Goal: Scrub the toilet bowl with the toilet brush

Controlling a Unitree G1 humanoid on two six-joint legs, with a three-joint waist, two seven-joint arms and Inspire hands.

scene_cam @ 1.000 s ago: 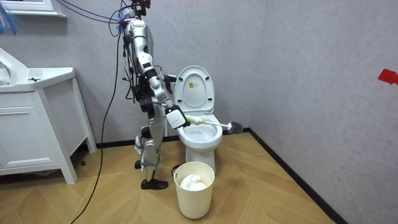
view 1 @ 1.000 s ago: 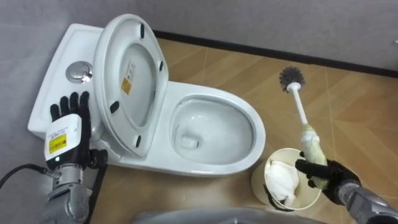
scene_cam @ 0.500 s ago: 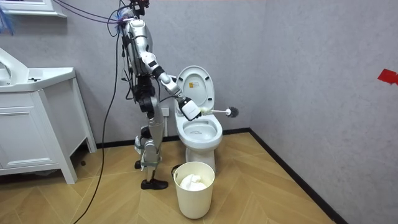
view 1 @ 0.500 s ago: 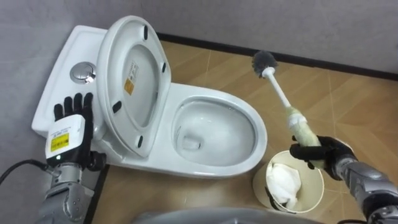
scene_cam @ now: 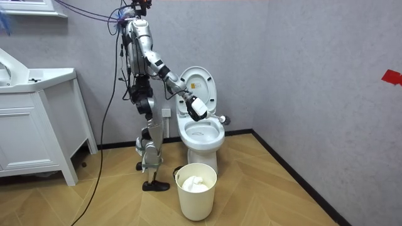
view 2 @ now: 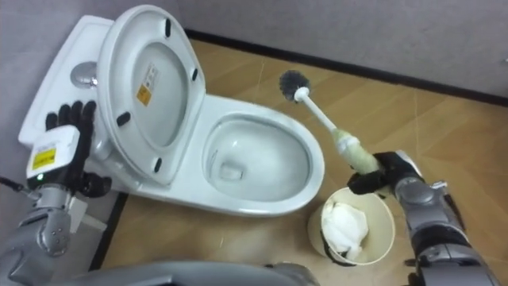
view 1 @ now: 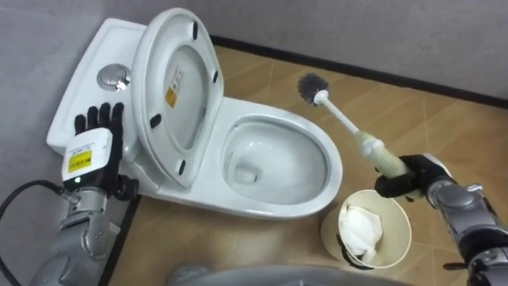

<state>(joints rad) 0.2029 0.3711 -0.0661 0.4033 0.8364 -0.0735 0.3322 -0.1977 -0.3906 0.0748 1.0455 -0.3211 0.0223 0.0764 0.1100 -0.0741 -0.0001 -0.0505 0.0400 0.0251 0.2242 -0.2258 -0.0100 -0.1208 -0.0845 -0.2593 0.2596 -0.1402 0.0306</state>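
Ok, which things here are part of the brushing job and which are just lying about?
For the job: brush, held in the right hand; toilet, with its lid up.
Lying about: bin with white paper inside; cabinet. The left hand is open beside the toilet.

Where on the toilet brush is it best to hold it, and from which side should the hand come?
Grip the toilet brush at its thick pale handle end, far from the dark bristles, coming from the robot's right: the right hand is curled round it there.
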